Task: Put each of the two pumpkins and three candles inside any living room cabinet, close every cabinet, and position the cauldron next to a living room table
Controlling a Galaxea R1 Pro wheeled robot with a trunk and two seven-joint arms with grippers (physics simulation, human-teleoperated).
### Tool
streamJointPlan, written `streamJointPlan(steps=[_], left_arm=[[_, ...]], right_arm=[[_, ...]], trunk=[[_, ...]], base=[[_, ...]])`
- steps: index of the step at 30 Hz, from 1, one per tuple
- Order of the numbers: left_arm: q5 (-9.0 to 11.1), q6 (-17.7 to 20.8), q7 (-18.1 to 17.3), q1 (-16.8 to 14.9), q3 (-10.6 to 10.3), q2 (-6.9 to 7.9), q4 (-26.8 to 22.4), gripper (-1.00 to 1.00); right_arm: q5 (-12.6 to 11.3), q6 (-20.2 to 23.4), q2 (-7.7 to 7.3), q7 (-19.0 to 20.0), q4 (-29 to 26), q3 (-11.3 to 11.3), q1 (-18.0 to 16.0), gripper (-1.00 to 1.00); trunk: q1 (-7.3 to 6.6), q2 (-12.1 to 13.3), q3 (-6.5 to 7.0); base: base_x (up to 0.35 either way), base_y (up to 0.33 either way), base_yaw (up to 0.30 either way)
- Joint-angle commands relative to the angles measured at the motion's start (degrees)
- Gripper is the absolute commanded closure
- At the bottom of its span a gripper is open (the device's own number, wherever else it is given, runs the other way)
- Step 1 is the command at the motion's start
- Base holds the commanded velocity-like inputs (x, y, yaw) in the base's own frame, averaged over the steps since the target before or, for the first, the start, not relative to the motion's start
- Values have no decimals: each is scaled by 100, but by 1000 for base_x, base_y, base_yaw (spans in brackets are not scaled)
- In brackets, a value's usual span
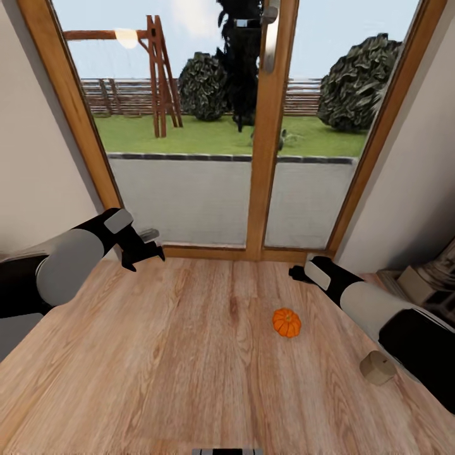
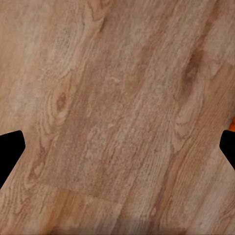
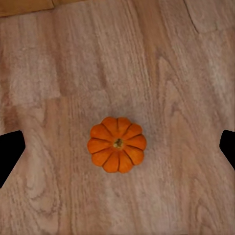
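1. I see a light wood-plank floor (image 1: 177, 354) that runs up to a wood-framed glass door (image 1: 268, 126); beyond the glass are a lawn, a fence and dark bushes.
2. The small round orange ribbed pumpkin (image 1: 287, 322) sits upright on the floor, right of centre in the head view. In the right wrist view the pumpkin (image 3: 117, 144) lies between the two black fingertips (image 3: 10, 152), well below them and untouched.
3. A short stubby grey-beige cylindrical candle (image 1: 378, 367) lies tilted on the floor, near the pumpkin, on its right and closer to me, just beside the right forearm.
4. The right gripper (image 1: 297, 273) hangs above the floor, short of the door sill. Its fingers are spread wide and hold nothing.
5. The left gripper (image 1: 146, 253) hangs over bare planks near the left door post, well apart from the pumpkin. Its black fingertips (image 2: 11, 149) are likewise spread wide and hold nothing.
6. Pale walls flank the door; a stack of grey and beige items (image 1: 430, 278) stands at the right edge.
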Motion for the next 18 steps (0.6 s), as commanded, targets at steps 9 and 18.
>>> streamJointPlan(steps=[9,18], left_arm=[[26,18,60,-2,62,-6,-11,-100],[26,10,55,-2,81,-5,-8,-100]], right_arm=[[-52,-283,-6,-41,-17,42,2,-100],[-46,-286,-6,-41,-22,39,7,-100]], trunk=[[22,-15,-205],[45,-27,-404]], base=[[0,0,0],[0,0,0]])
